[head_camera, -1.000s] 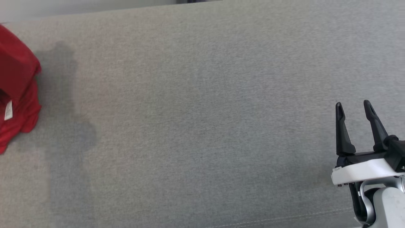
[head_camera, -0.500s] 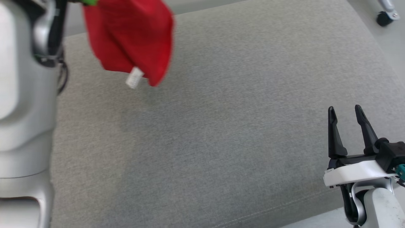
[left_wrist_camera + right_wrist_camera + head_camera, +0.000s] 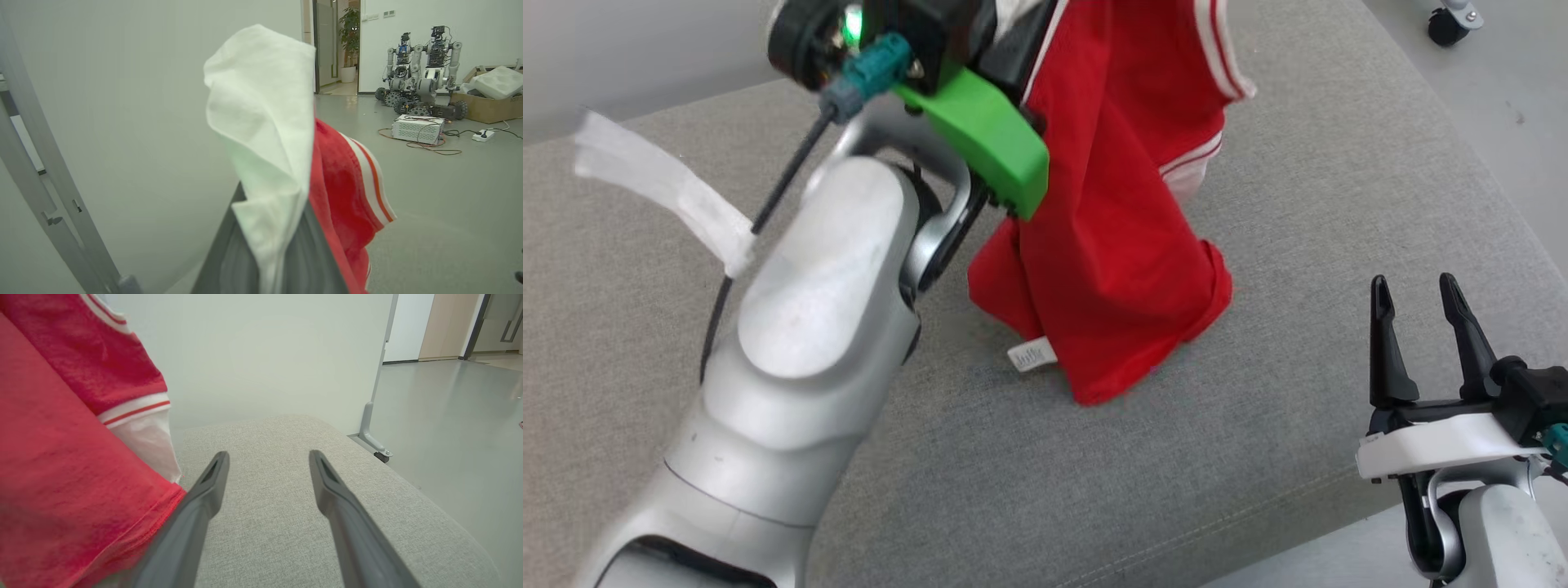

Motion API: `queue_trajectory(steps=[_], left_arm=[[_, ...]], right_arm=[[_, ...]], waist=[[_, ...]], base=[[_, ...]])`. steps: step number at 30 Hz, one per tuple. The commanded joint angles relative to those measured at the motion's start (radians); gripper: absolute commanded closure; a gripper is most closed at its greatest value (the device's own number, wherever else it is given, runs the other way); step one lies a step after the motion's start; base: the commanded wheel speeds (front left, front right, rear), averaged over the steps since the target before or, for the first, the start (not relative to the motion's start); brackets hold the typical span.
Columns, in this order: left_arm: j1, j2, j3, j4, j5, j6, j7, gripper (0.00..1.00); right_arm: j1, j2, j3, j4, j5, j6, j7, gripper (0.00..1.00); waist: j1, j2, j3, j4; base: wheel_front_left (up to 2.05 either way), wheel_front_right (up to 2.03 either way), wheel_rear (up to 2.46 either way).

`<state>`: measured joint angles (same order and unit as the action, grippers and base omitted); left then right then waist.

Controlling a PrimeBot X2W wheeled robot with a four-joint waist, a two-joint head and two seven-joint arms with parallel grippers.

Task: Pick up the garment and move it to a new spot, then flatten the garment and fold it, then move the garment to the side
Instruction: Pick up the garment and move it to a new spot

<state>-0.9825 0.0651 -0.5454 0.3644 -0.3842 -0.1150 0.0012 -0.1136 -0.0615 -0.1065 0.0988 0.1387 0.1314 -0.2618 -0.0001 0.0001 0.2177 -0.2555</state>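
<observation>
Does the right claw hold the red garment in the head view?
No, the right claw is open and empty over the grey cushion, apart from the red garment.

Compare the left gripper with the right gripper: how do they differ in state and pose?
The left gripper has jaws shut on the red shirt; the right gripper has open, empty jaws. The left is raised, the shirt hanging from it; the right sits low by the grey cushion's front edge. Both have long dark fingers.
</observation>
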Motion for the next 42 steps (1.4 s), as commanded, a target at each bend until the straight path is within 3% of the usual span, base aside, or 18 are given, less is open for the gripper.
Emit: queue_trajectory(steps=[1, 9, 10, 11, 12, 19, 27, 33, 42], left_arm=[[0.053, 0.001, -0.010, 0.027, -0.015, 0.009, -0.017, 1.00], [0.302, -0.003, -0.046, 0.218, -0.056, 0.040, -0.115, 1.00], [0.316, 0.000, -0.046, 0.236, -0.057, 0.043, -0.126, 0.82], [0.333, 0.001, -0.047, 0.255, -0.060, 0.045, -0.140, 0.07], [0.345, 0.001, -0.048, 0.270, -0.062, 0.045, -0.150, 0.00], [0.341, 0.033, -0.008, 0.281, -0.051, 0.068, -0.246, 0.00], [0.407, 0.101, 0.101, 0.128, -0.023, 0.113, -0.266, 0.00], [0.548, 0.168, 0.217, -0.042, 0.019, 0.144, -0.266, 0.00], [0.762, 0.210, 0.342, -0.177, 0.053, 0.161, -0.266, 0.00]], right_arm=[[-0.003, 0.003, -0.001, -0.003, 0.009, -0.001, -0.004, 0.00], [-0.010, 0.007, 0.015, 0.004, 0.008, -0.001, -0.004, 0.00], [-0.010, 0.007, 0.016, 0.004, 0.005, -0.001, -0.004, 0.00], [-0.008, 0.007, 0.017, 0.005, 0.004, -0.001, -0.004, 0.00], [-0.008, 0.007, 0.017, 0.007, 0.005, -0.001, -0.004, 0.00], [0.005, 0.008, 0.028, 0.020, 0.003, -0.001, -0.004, 0.00], [0.033, 0.000, 0.040, 0.012, -0.005, -0.001, -0.004, 0.00], [0.052, -0.003, 0.060, 0.001, -0.010, -0.001, -0.004, 0.00], [0.074, -0.011, 0.083, 0.004, -0.011, -0.001, -0.004, 0.00]], waist=[[0.0001, -0.0001, 0.004, 0.011], [0.0001, -0.0001, 0.003, 0.043], [0.0001, -0.0001, 0.001, 0.046], [0.0001, -0.0001, -0.001, 0.052], [0.0001, -0.0001, -0.003, 0.057], [0.0001, -0.0001, -0.044, 0.097], [0.0001, -0.0001, -0.099, 0.160], [0.0001, -0.0001, -0.140, 0.215], [0.0001, -0.0001, -0.195, 0.262]], base=[[0.00, 0.00, 0.00], [0.00, 0.00, 0.00], [0.00, 0.00, 0.00], [0.00, 0.00, 0.00], [0.00, 0.00, 0.00], [0.00, 0.00, 0.00], [0.00, 0.00, 0.00], [0.00, 0.00, 0.00], [0.00, 0.00, 0.00]])
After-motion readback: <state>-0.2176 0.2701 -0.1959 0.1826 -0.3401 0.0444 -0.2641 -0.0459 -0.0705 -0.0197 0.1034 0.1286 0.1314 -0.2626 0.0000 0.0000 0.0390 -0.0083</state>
